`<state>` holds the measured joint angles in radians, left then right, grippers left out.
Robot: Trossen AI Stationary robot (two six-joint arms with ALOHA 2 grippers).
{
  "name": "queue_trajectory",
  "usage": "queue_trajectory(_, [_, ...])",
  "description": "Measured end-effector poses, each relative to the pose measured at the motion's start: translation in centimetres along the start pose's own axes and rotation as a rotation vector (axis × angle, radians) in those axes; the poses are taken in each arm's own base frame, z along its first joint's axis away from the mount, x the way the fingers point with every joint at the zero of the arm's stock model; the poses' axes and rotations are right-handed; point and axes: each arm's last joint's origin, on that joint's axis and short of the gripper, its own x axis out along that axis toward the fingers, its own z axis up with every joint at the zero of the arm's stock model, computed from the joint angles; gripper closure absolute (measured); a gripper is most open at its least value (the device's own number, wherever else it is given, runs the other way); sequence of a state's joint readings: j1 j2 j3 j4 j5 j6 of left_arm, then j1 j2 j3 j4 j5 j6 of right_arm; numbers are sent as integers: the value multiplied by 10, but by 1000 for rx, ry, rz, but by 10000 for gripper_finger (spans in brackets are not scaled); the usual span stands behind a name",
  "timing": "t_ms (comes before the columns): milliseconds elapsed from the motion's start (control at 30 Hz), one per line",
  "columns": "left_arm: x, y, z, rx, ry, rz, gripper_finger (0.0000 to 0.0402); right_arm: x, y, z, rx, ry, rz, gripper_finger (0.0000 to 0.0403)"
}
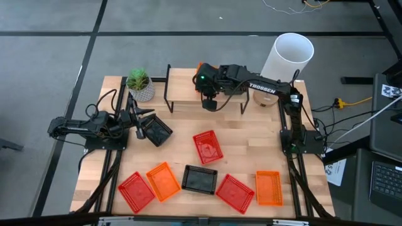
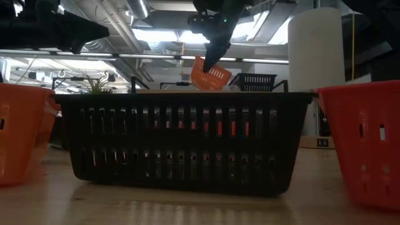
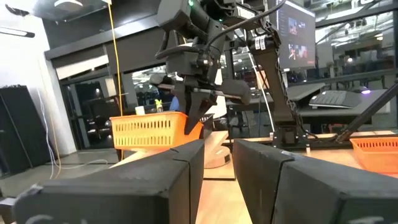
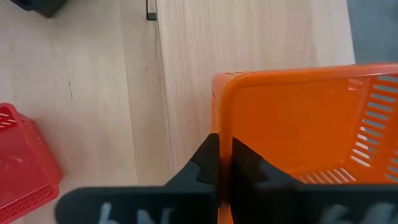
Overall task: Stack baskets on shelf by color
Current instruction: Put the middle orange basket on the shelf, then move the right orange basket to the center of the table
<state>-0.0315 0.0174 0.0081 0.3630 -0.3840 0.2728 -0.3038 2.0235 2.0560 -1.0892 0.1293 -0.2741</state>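
My right gripper (image 2: 211, 62) is shut on an orange mesh basket (image 2: 209, 76), which hangs tilted over the left half of the shelf (image 1: 187, 95), a light plank on black legs. In the high view the arm hides most of this basket (image 1: 200, 65). A black basket (image 2: 253, 80) seems to sit on the shelf's right part. My left gripper (image 1: 146, 124) is open and raised beside another black basket (image 1: 158, 132), which rests on the table; nothing shows between its fingers (image 3: 219, 155). Several red, orange and black baskets lie along the near edge. My right gripper pinches the orange basket's side wall at the rim, near a corner (image 4: 219, 124). One finger is inside the basket and one outside. The fingers come from above, pointing down. The basket hangs tilted below them, lifted clear of the plank.
A red basket (image 1: 207, 146) lies mid-table. Near the front edge are a red (image 1: 135, 190), an orange (image 1: 163, 181), a black (image 1: 200, 178), a red (image 1: 235, 190) and an orange basket (image 1: 269, 187). A potted plant (image 1: 139, 83) stands left of the shelf, a white cylinder (image 1: 287, 56) right of it.
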Motion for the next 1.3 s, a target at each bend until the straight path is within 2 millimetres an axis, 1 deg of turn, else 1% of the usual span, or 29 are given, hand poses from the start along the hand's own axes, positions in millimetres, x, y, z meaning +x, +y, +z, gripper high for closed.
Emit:
queue_trajectory(267, [0,0,0,0,1,0,321,0,0,0,2,-3,-1,326])
queue_trajectory(400, [0,0,0,1,2,0,321,-1,3,5,5,-41,-8,301])
queue_trajectory(500, [0,0,0,1,2,0,321,-3,5,8,0,-57,-7,291])
queue_trajectory(633, [0,0,0,1,3,-1,321,-7,13,10,-11,-65,1,289])
queue_trajectory(733, [0,0,0,1,2,-1,321,-21,23,15,19,-85,20,288])
queue_trajectory(800, [0,0,0,1,2,-1,321,-33,35,17,40,-92,105,288])
queue_trajectory(900, [0,0,0,1,3,-1,321,-46,59,17,32,-72,343,288])
queue_trajectory(967, [0,0,0,1,2,-1,321,-51,79,11,4,-5,503,288])
queue_trajectory(1033, [0,0,0,2,2,-1,321,-56,100,0,-27,124,608,288])
queue_trajectory(1100, [0,0,0,2,3,-1,321,-61,120,-15,-35,296,637,288])
queue_trajectory(1133, [0,0,0,2,2,-1,321,-61,131,-19,-27,346,637,288])
queue_trajectory(1233, [0,0,0,2,3,0,321,-62,164,-28,3,400,654,288])
queue_trajectory(1300, [0,0,-1,2,6,-2,321,-68,185,-37,22,439,653,288])
